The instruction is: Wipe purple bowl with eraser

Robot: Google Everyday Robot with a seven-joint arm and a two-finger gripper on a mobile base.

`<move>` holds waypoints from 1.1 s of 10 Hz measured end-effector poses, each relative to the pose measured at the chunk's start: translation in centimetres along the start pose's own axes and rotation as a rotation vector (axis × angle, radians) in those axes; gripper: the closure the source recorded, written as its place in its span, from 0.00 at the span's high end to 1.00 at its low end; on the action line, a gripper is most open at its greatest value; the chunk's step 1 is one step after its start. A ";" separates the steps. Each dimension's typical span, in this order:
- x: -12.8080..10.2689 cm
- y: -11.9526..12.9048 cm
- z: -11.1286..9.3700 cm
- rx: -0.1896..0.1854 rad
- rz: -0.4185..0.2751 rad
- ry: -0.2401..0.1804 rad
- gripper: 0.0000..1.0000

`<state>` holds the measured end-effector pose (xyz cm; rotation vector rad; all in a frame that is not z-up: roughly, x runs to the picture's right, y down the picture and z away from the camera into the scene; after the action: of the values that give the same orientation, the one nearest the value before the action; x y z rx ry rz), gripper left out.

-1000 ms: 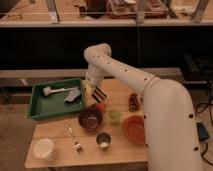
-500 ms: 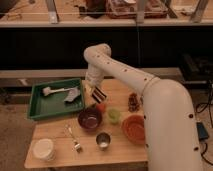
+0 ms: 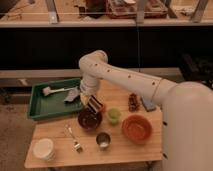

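Observation:
The purple bowl (image 3: 90, 120) sits on the wooden table (image 3: 55, 135), left of the small green cup (image 3: 114, 116). My gripper (image 3: 93, 103) hangs just above the bowl's far rim and is shut on the eraser (image 3: 94, 103), a small dark-and-white striped block held tilted. The eraser is above the bowl's back edge; I cannot tell whether it touches the rim. My white arm (image 3: 130, 80) reaches in from the right.
A green tray (image 3: 37, 107) with a brush (image 3: 52, 91) stands at the left. An orange bowl (image 3: 136, 128), a metal cup (image 3: 103, 140), a fork (image 3: 73, 138), a white bowl (image 3: 43, 148), a blue block (image 3: 148, 104) and a brown object (image 3: 133, 102) lie around.
My gripper with the eraser has shifted sideways toward the purple bowl's far rim. Nothing else has moved.

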<state>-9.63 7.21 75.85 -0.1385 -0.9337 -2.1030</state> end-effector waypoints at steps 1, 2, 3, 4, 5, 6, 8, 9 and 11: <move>-0.8 -1.3 0.2 0.004 0.003 -0.007 0.05; -1.7 -2.6 0.6 0.005 0.012 -0.018 0.05; -2.2 -3.3 1.5 -0.001 0.019 -0.021 0.05; -2.4 -3.6 2.2 -0.005 0.024 -0.020 0.05; -2.5 -3.9 3.1 -0.010 0.028 -0.020 0.05; -2.6 -4.2 3.7 -0.013 0.030 -0.022 0.05; -2.3 -4.5 4.6 -0.019 0.028 -0.029 0.05; -2.1 -4.6 4.9 -0.019 0.025 -0.036 0.05; -2.2 -4.3 5.5 -0.015 0.034 -0.057 0.05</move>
<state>-12.42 13.97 76.52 -0.2212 -0.9424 -2.0849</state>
